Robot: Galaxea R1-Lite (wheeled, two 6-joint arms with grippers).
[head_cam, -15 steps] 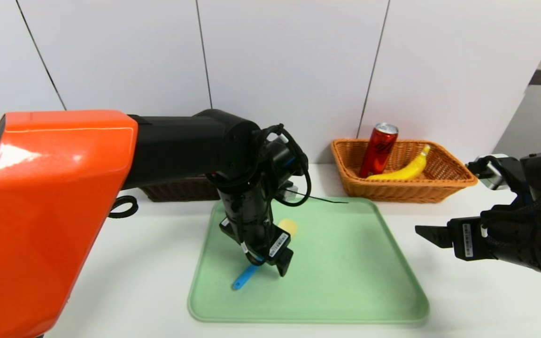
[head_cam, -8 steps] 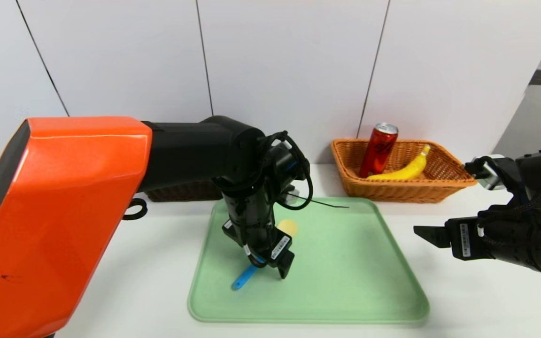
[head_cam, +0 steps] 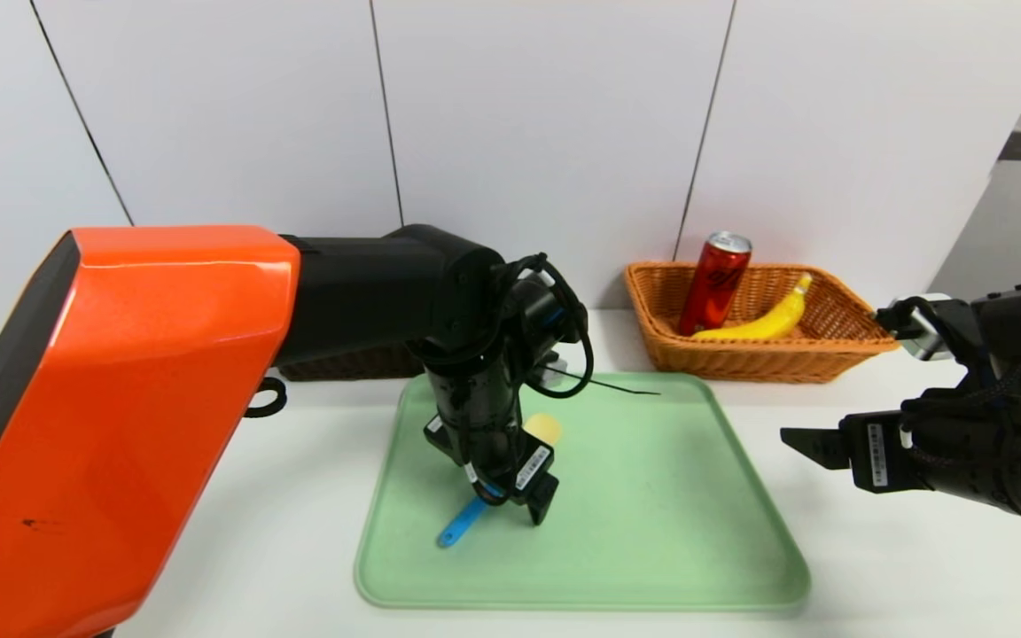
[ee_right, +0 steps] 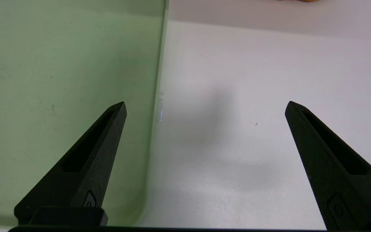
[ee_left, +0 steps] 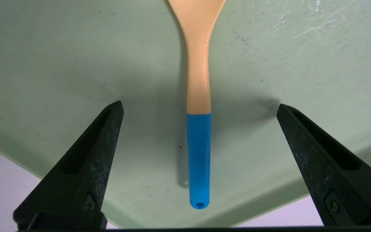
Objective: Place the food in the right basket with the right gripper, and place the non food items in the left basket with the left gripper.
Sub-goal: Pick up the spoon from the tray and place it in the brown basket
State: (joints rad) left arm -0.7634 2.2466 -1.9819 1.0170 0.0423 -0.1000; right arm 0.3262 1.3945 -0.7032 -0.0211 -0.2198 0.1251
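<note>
Left gripper points steeply down over the green tray, fingers spread wide, holding nothing. The spoon lies flat on the tray midway between the two fingertips, apart from both; its blue handle end points back toward the gripper body, and the pale yellow bowl lies beyond the fingertips. In the head view the spoon is mostly hidden behind the left gripper, with only the handle tip and part of the bowl showing. A loose black cable hangs from the left wrist over the tray's far edge.

Right gripper hovers over the white tabletop just off the tray's right edge, fingers wide apart and empty. One fingertip sits over the tray rim, the other over bare tabletop.

The orange-tan wicker basket is beyond the right fingers at the back of the tabletop. Inside it the red drink can stands tilted and the banana leans beside it, touching. The dark brown wicker basket sits behind the left arm, mostly blocked by it; its contents can't be seen.
</note>
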